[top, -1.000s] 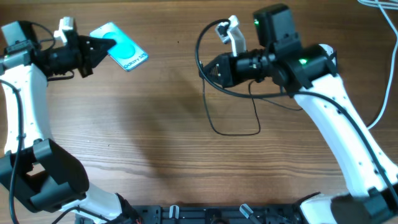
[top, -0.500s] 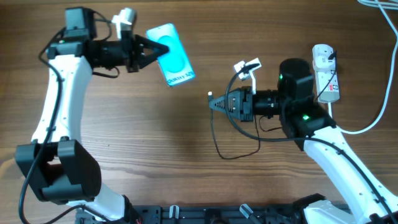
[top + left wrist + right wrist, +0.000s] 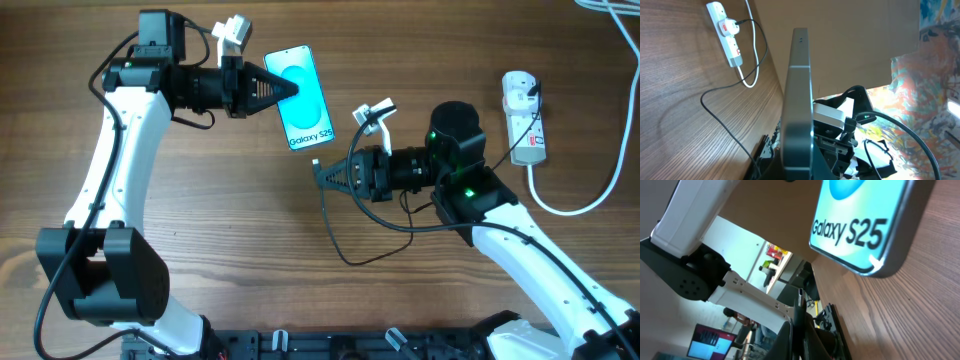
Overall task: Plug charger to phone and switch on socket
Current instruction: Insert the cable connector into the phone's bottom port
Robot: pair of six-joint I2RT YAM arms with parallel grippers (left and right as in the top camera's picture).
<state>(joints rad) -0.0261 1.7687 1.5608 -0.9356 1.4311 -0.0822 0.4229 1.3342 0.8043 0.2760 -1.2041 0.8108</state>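
My left gripper is shut on the phone and holds it above the table, cyan screen up, its bottom edge toward the right arm. In the left wrist view the phone shows edge-on between the fingers. My right gripper is shut on the charger's connector tip, which points at the phone's bottom edge and sits just short of it. In the right wrist view the tip stands between the fingers below the phone. The black cable loops back under the right arm. The white socket lies at the far right.
The socket's white cord curves along the table's right side. In the left wrist view the socket and a thin black cable lie on the wooden table. A black rail runs along the front edge.
My left arm has carried the phone right and down toward the middle. My right arm has swung down, bringing the connector tip up close to the phone's bottom edge.
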